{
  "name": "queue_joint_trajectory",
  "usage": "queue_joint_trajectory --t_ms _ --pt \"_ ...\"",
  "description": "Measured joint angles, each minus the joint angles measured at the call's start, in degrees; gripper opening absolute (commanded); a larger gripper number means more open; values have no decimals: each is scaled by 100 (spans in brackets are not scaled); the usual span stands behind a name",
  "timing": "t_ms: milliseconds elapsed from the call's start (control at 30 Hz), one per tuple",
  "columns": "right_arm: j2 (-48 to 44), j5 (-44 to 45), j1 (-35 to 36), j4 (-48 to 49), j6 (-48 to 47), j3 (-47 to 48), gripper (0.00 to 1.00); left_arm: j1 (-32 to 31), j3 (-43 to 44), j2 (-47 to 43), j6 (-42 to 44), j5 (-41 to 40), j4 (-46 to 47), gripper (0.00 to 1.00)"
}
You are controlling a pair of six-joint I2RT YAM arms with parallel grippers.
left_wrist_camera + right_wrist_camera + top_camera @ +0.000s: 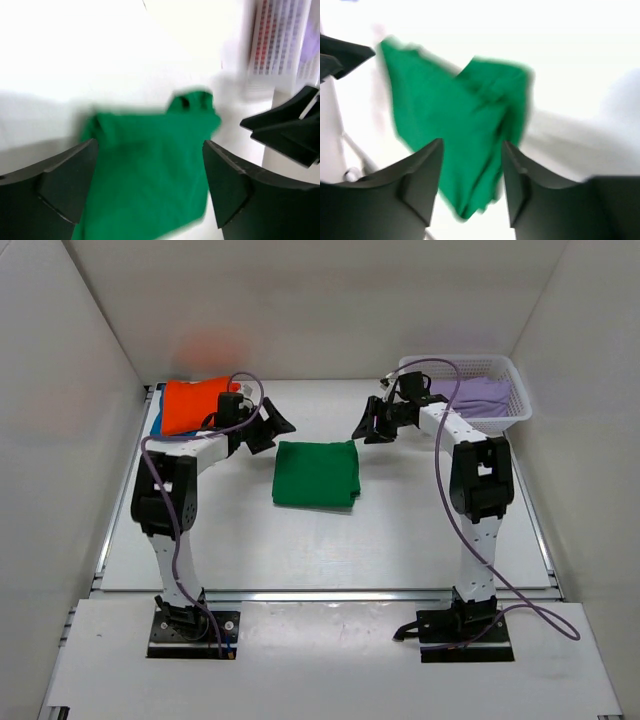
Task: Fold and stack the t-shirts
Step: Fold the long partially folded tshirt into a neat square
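The green t-shirt (317,473) lies folded into a rectangle on the white table between the two arms. It also shows in the left wrist view (150,165) and in the right wrist view (465,125). The orange t-shirt (192,404) sits folded at the back left on top of the blue one (156,418), of which only an edge shows. My left gripper (272,427) is open and empty, above the table just left of the green shirt's far edge. My right gripper (365,427) is open and empty, just right of that edge.
A white basket (515,405) at the back right holds lilac cloth (485,392). White walls close in the table on the left, back and right. Cables trail from both arms.
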Motion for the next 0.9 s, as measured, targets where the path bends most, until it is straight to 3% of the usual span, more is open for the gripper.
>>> queue_joint_trajectory --t_ms 100,200,467,600,733,900 --pt "365 282 -79 -85 -168 455 54 214 326 614 -74 179 457 98" --pt "330 402 -85 -61 -260 400 56 306 291 640 -44 251 715 99" --pt "-219 483 74 216 -457 -645 62 227 -1086 -673 437 415 1526 98" --pt "-603 522 181 378 -496 -1248 61 109 -1392 -1174 1180 96 1169 99" --pt "-1054 520 243 553 -468 -1799 61 -417 -1360 -1453 2068 -855 411 99" --pt "-1615 507 245 793 -332 -2374 59 -876 -907 -1064 2680 -1554 -466 99"
